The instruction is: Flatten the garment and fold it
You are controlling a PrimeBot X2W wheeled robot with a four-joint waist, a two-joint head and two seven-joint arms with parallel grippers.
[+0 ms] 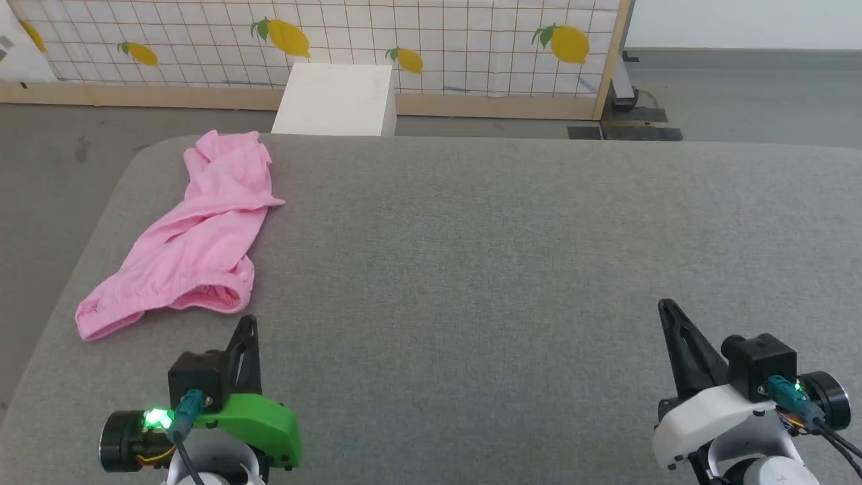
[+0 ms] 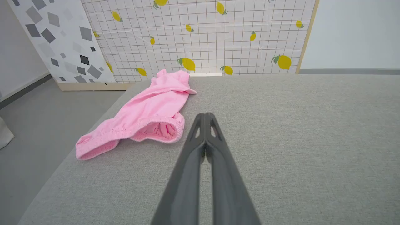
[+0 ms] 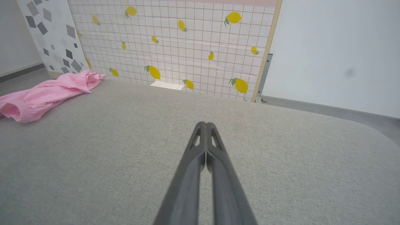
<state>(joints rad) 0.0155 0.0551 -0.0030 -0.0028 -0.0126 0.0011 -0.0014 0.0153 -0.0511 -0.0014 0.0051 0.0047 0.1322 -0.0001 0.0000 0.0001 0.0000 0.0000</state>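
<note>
**Pink garment still bunched, both grippers idle**

On our wide grey table [image 1: 512, 256], the garment [image 1: 202, 236] lies crumpled at ten o'clock, with its waistband [image 1: 161, 296] nearest us. Our left gripper [image 1: 250, 323] at seven and right gripper [image 1: 667, 308] at five have fingers pressed together, holding nothing. Flattening has not begun. We judge the next move is opening and reaching for the waistband.

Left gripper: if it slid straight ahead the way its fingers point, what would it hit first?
Probably the lemon-print backdrop, beyond the far edge of the grey woven table surface. The shut left gripper seems angled slightly down, though depth is unclear.
</note>
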